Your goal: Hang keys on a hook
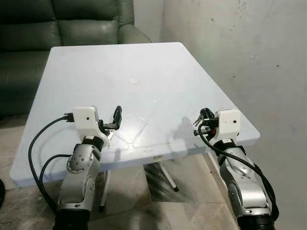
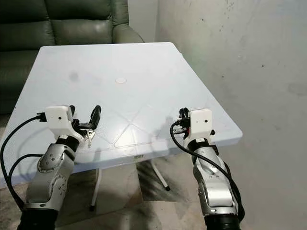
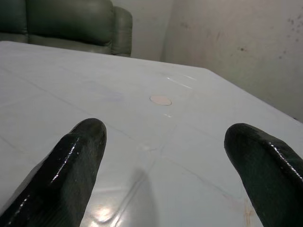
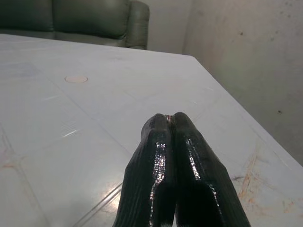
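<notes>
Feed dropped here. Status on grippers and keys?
Left gripper open over table. Right gripper shut. Keys beneath left gripper. No hook seen.

A smooth, pale plastic table [image 1: 144, 72] with a faint sheen and moulded creases is seen. The gripper fingers [image 3: 78, 156] are glossy black, rubbery-looking. The arms [image 1: 81, 167] are brushed silver metal, with white matt plastic wrist housings [image 1: 229, 122]. A dark green leather-look sofa [image 1: 72, 21] and a rough, stained plaster wall [image 1: 240, 43] are seen.
</notes>
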Robot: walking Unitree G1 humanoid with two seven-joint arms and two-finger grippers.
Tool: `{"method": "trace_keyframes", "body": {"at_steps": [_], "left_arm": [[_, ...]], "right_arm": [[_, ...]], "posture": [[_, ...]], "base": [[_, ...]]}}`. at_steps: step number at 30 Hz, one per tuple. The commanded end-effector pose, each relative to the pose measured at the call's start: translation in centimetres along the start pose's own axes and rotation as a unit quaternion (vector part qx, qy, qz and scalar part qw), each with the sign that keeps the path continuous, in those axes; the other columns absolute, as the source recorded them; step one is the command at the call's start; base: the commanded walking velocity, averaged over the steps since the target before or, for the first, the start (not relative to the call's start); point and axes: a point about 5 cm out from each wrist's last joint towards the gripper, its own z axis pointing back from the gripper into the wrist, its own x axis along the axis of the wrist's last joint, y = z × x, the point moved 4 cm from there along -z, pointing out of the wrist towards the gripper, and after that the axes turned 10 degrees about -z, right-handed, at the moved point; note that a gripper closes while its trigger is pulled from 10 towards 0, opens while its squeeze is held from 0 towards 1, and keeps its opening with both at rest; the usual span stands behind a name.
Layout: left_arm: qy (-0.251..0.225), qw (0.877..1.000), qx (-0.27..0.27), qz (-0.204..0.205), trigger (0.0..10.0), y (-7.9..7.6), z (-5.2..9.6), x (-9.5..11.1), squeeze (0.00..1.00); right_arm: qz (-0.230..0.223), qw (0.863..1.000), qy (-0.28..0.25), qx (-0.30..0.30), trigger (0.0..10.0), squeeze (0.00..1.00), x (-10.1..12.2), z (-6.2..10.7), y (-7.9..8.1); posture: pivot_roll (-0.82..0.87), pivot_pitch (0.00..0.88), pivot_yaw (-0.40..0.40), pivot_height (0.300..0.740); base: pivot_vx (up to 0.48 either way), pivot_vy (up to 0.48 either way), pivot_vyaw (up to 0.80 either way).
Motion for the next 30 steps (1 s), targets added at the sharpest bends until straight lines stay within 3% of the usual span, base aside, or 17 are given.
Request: {"method": "trace_keyframes", "body": {"at_steps": [1,30], "left_arm": [[0.001,1.0,-0.009,0.004,10.0,-0.89,-0.13,0.12,0.0],[0.019,1.0,0.023,-0.003,10.0,-0.13,0.42,-0.38,0.0]], "right_arm": [[0.008,1.0,-0.004,-0.008,10.0,0.0,0.54,0.17,-0.72],[0.008,1.0,-0.001,-0.011,10.0,0.0,0.64,0.3,-0.81]], "posture": [[0.03,0.036,-0.055,0.732],[0.04,0.059,-0.055,0.732]], "base": [[0.0,0.0,-0.76],[0.0,0.0,-0.76]]}}
